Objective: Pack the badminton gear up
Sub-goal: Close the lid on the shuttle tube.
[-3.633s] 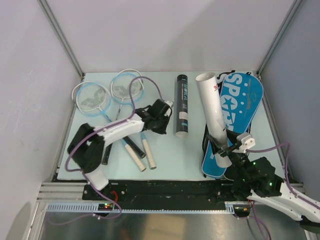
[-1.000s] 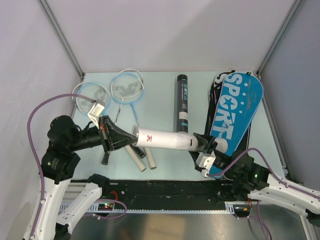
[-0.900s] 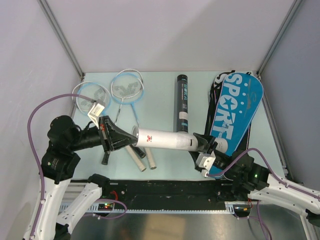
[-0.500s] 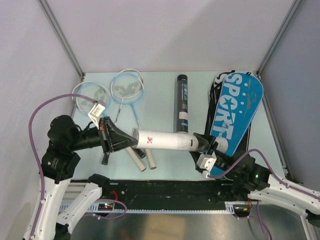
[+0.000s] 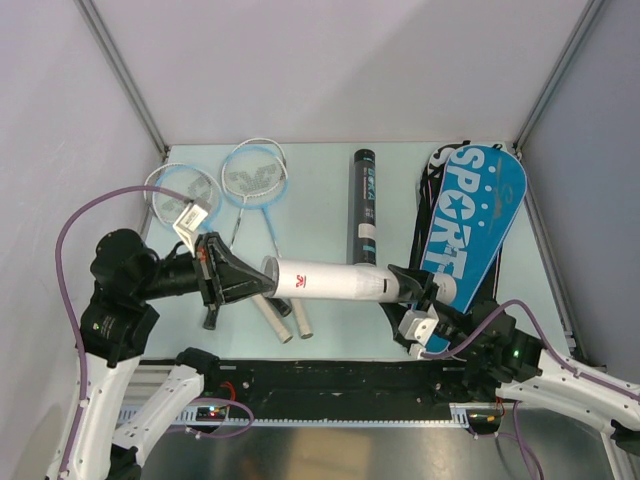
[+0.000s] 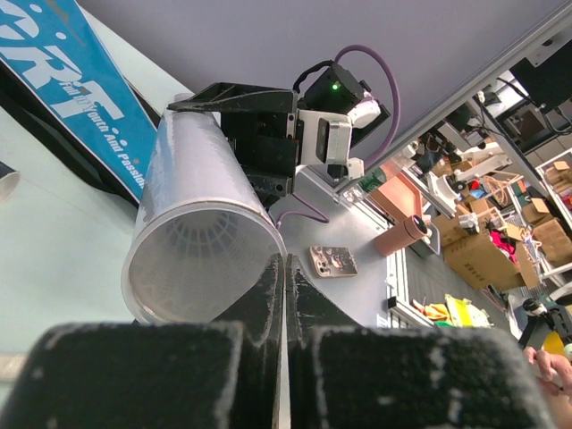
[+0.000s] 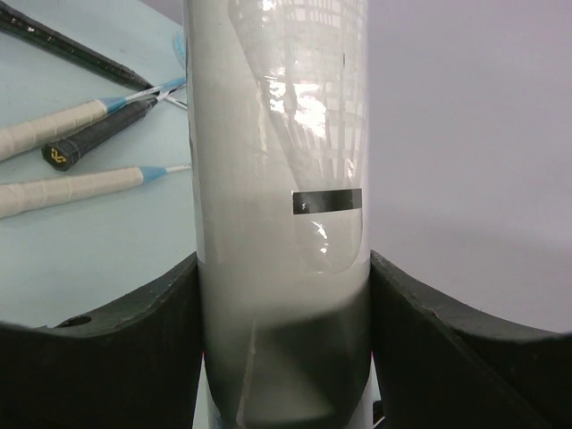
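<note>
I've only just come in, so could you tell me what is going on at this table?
The robot is packing badminton gear. The right gripper clamps one end of a white tube and holds it level above the table. The left gripper, shut, points at the tube's open mouth; something feathery seems to sit deep inside. The rackets, a black tube and a blue racket bag lie on the table.

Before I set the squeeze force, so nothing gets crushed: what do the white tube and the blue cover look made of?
White tube: probably thin frosted plastic, glossy; it carries glare, and a shape inside shows faintly through its wall. Blue cover: likely synthetic fabric, matte, with printed white lettering and black edging; the weave is too small to see.
</note>
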You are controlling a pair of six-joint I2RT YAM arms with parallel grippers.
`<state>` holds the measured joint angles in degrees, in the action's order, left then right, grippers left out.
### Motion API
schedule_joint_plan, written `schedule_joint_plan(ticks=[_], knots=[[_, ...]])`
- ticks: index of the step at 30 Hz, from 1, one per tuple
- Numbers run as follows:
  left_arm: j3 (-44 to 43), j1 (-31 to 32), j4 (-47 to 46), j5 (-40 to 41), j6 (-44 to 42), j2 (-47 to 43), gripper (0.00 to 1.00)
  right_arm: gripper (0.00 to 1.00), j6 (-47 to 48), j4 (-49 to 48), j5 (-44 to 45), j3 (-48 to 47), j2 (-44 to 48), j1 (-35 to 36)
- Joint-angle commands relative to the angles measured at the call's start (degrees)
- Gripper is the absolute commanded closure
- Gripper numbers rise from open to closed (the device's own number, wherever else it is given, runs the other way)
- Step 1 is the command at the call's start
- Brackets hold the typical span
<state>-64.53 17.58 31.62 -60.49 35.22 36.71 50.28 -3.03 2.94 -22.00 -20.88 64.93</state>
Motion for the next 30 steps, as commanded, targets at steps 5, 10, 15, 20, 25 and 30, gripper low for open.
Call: schedule_joint_plan(ticks=[5, 10, 15, 20, 25, 30], knots=[[-1.5, -0.2, -3.5, -1.6, 3.9, 0.0, 1.0, 0.62, 0.8, -8.7, -0.9, -1.3, 0.9, 0.2], [-1.1, 0.2, -5.3, -1.4, 5.3, -0.3, 1.0, 0.62, 0.8, -8.9, -0.6, -1.2, -0.3, 0.3], [-0.3, 0.5, -6.4, -1.8, 5.7, 0.2, 1.0, 0.62, 1.0, -9.9, -1.4, -1.2, -1.2, 0.3], [0.7, 0.7, -7.4, -2.5, 5.8, 1.0, 1.0, 0.62, 1.5, -9.2, -3.0, -1.2, -1.0, -0.3], [1.2, 0.7, -7.9, -3.7, 5.7, 2.3, 1.0, 0.61, 1.6, -8.9, -6.6, -1.3, 0.4, -2.0], [1.7, 0.7, -8.1, -4.4, 5.9, 3.1, 1.0, 0.61, 2.6, -8.1, -10.2, -1.2, 1.9, -2.7]])
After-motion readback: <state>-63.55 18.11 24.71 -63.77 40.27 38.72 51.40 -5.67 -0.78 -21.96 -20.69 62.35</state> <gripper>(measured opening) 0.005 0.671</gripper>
